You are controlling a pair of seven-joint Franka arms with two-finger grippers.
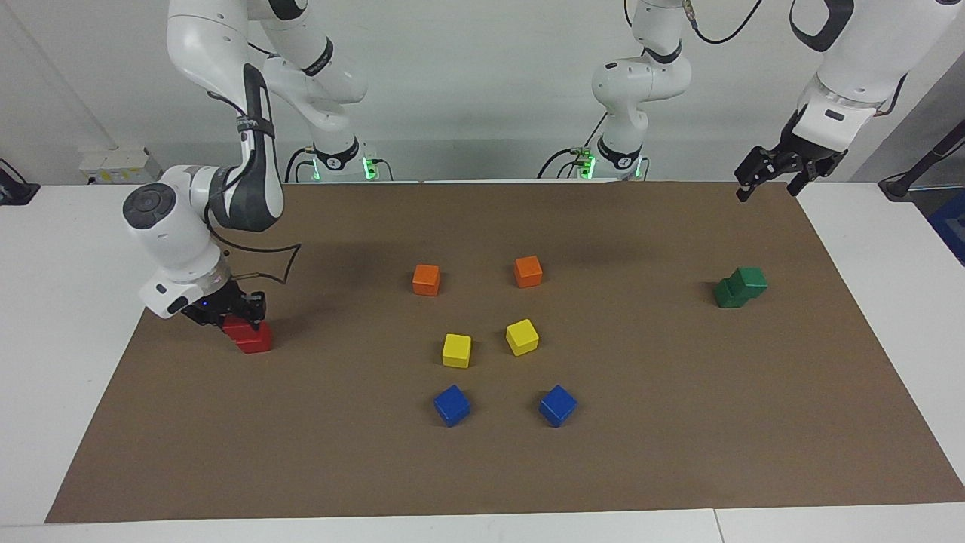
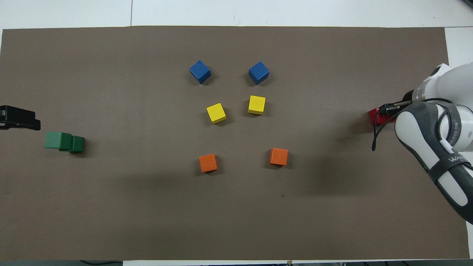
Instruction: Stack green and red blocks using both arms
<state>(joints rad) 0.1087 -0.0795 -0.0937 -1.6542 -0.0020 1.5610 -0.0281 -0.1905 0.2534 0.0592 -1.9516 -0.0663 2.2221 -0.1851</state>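
Observation:
Two red blocks sit stacked near the right arm's end of the mat, the upper one (image 1: pixel 238 326) a little askew on the lower one (image 1: pixel 255 341). In the overhead view only a red edge (image 2: pixel 375 118) shows beside the arm. My right gripper (image 1: pixel 243 317) is down at the upper red block and also shows in the overhead view (image 2: pixel 388 109). Two dark green blocks are stacked near the left arm's end, the upper (image 1: pixel 751 280) on the lower (image 1: pixel 728 295); from overhead (image 2: pixel 55 140) they look offset. My left gripper (image 1: pixel 767 188) hangs open and empty, high above the mat's edge near the green stack (image 2: pixel 18 119).
Two orange cubes (image 1: pixel 426 279) (image 1: pixel 528 271), two yellow cubes (image 1: pixel 456 351) (image 1: pixel 522 336) and two blue cubes (image 1: pixel 451 405) (image 1: pixel 557 405) stand in pairs mid-mat. The brown mat (image 1: pixel 678 452) covers most of the white table.

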